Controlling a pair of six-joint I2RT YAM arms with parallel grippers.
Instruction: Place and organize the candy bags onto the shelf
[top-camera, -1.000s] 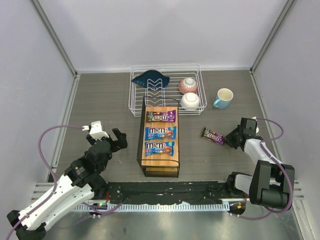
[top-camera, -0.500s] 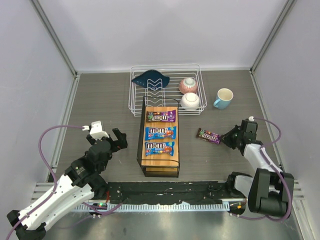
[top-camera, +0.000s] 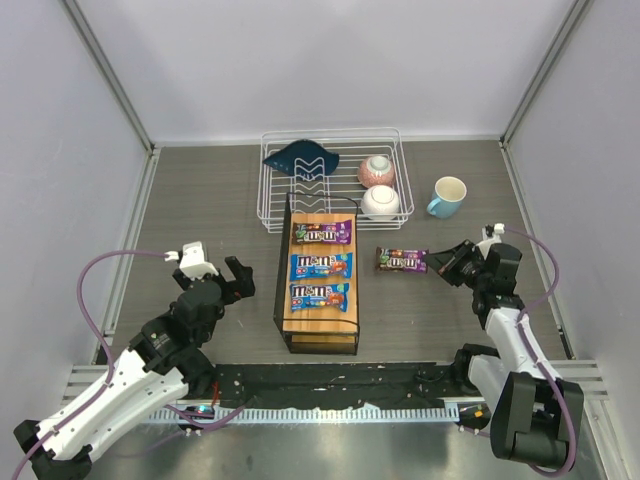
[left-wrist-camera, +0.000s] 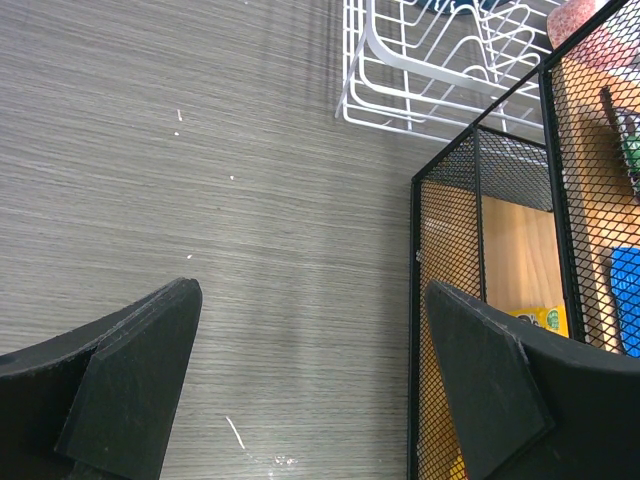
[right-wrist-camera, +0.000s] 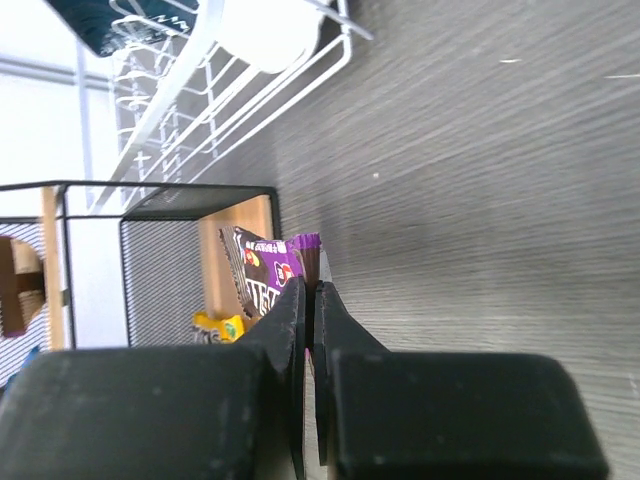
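Over the last second the right gripper (top-camera: 440, 265) has carried the purple candy bag (top-camera: 402, 260) leftward across the desk (top-camera: 200, 190), closer to the shelf (top-camera: 278, 290). The bag now hangs in the gap just right of the shelf, not touching it. The right wrist view shows the jaws pressed together on the bag's crimped end, with the rest of the bag jutting out toward the shelf. The bag looks light, thin and glossy, so it will likely flop and could slip from a shallow pinch. The flat sealed end is the sensible place to hold it, gripped well in from the edge. The left gripper (left-wrist-camera: 312, 290) hovers spread and empty beside the shelf's left wall. The shelf's wooden top already carries another purple bag (top-camera: 321, 233) and two blue bags (top-camera: 321, 265) in a column, and a yellow bag (left-wrist-camera: 535, 318) lies on the level below. Behind the shelf, the white wire rack (top-camera: 263, 195) holds a dark blue item (top-camera: 300, 158) and two bowls (top-camera: 377, 170).
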